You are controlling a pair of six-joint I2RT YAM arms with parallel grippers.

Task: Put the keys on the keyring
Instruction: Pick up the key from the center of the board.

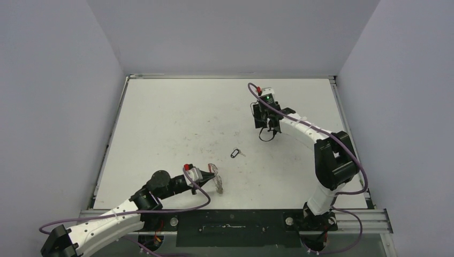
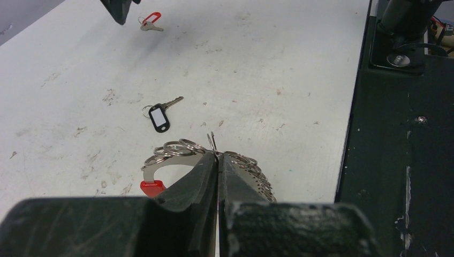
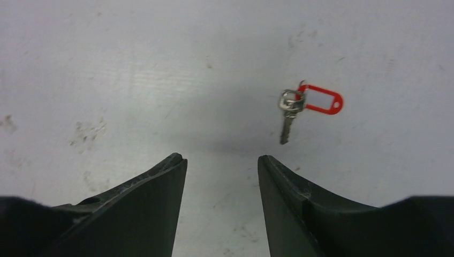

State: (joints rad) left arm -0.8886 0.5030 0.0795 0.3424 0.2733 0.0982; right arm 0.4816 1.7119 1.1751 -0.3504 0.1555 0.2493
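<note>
The keyring (image 2: 179, 147) is held at the near left of the tabletop (image 1: 171, 118), its thin wire pinched between the closed fingers of the left tool (image 2: 217, 156). The left arm is stretched low along the front edge. The right arm is reached far out with its elbow raised, and the right tool (image 3: 220, 159) is pointed down with jaws apart and nothing between them. A red-tagged key (image 3: 300, 104) is seen lying just beyond that gap, off to one side. A black-tagged key (image 2: 159, 116) is laid flat between the two tools, touching neither. The tabletop is white, scuffed and speckled, and is enclosed by plain pale walls (image 1: 53, 107). The ring is strung with many small silver loops, and one arc is covered by a red sleeve (image 2: 151, 187).
</note>
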